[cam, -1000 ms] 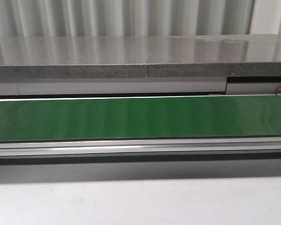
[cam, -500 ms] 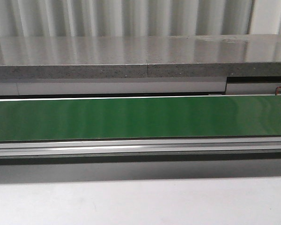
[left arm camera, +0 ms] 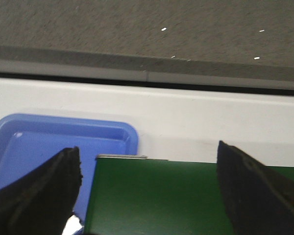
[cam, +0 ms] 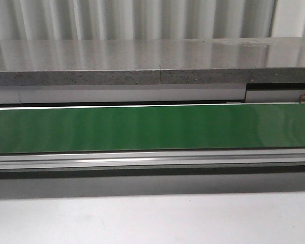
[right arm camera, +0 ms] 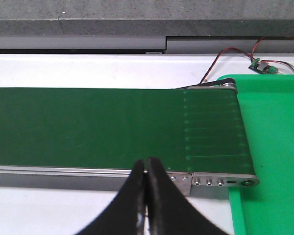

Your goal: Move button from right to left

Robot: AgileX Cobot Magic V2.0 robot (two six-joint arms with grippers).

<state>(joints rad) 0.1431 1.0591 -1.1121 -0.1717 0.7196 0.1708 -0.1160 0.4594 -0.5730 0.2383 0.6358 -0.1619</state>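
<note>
The button cannot be made out for certain in any of the three views, so where it lies relative to either gripper cannot be told.

In the front view a green belt [cam: 152,127] runs straight across from the 9 o'clock edge to the 3 o'clock edge, with a metal rail [cam: 152,160] just below it and a bare white table [cam: 152,218] toward 6 o'clock. A grey stone-like shelf [cam: 152,63] sits toward 12 o'clock. Neither arm appears in this view.

In the left wrist view the left gripper [left arm camera: 147,191] stands wide, its two dark fingers [left arm camera: 44,191] well apart with nothing between them. Behind the gap lies the end of the green belt, and a blue tray [left arm camera: 49,142] sits beside that end, reaching behind the finger at 8 o'clock.

In the right wrist view the right gripper [right arm camera: 147,196] is closed, its two dark fingertips pressed together at 6 o'clock with nothing visible between them. It hangs over the near rail of the belt, close to the belt's end. A green tray [right arm camera: 274,147] lies at 3 o'clock just past that end, and red and black wires [right arm camera: 235,54] run to a small circuit board [right arm camera: 262,66] at 1 o'clock.
</note>
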